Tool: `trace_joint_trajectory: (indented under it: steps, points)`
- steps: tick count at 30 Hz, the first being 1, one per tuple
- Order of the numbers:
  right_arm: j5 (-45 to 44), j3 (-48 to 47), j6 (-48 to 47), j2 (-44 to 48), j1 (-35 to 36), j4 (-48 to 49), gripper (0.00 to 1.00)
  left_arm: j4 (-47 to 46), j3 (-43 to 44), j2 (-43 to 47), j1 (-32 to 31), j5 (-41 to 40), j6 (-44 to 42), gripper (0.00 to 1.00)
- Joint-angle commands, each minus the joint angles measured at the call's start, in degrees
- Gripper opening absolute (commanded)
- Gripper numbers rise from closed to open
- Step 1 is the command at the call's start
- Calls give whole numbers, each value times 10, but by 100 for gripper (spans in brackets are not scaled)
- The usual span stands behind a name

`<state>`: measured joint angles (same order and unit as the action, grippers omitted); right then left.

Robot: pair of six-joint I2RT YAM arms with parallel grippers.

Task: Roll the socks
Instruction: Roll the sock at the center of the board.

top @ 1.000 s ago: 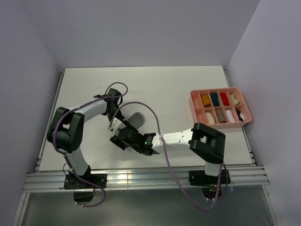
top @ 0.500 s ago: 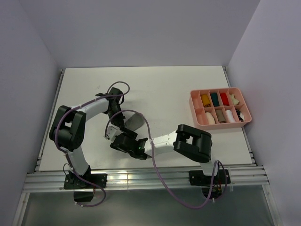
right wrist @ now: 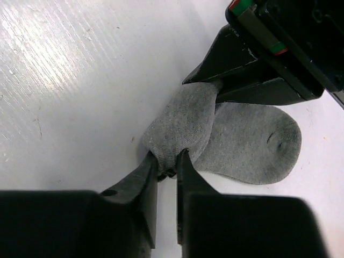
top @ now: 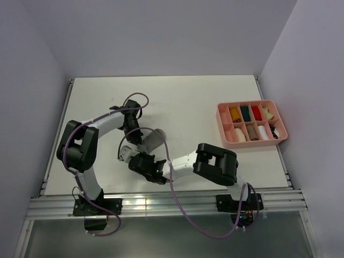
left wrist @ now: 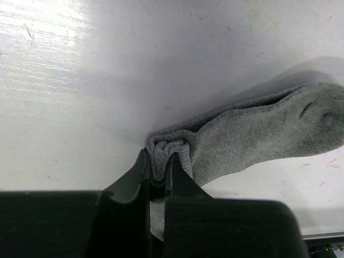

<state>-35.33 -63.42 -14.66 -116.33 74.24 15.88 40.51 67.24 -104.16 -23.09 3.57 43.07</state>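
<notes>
a grey sock (top: 152,139) lies on the white table (top: 188,97), near the middle, a little to the left side. both arms reach to it.

the left fingers (left wrist: 137,177) are clenched on 1 end of the sock (left wrist: 258,134). there the fabric is bunched in several folds, and the folds stick out between the 2 tips. from this grip the rest of the sock goes to the right, and the rounded toe part lies flat on the table.

the right fingers (right wrist: 142,183) are also pressed together on the sock (right wrist: 242,142); they pinch a thick fold of it at the near side. in the right wrist view this fold runs as a raised band from the right fingers up to the left fingers, which hold it from the opposite side. the flat toe part lies just beside the band, to the right.

a pink tray (top: 220,124) with small rolled bundles in its compartments stands at the right edge of the table, well apart from the sock.
</notes>
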Motion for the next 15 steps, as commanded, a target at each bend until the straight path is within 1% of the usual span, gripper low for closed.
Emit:
trace_joint_trajectory:
  steps: [1,2,7,8,10,11,13,14,15]
  points:
    - [20,9,9,-16,-1,19,7,10,-21,-25,-4,-41,-15,1]
    - [29,14,16,-13,-3,17,0,6,-25,-19,-4,-41,-12,4]
    - [118,50,93,37,-31,2,0,-32,-42,33,-2,-24,13,18]
    - [130,56,103,45,-37,2,0,-41,-46,40,-2,-23,16,25]
    - [178,65,130,66,-57,1,0,-49,-48,56,-1,-23,26,30]
    - [199,77,139,72,-64,2,0,-53,-50,62,0,-23,30,38]
    - [252,87,167,84,-87,1,0,-68,-55,82,2,-27,43,48]
    - [270,89,174,88,-94,1,0,-74,-67,91,4,-30,49,56]
    - [285,93,186,91,-100,0,0,-98,-76,114,9,-29,61,60]
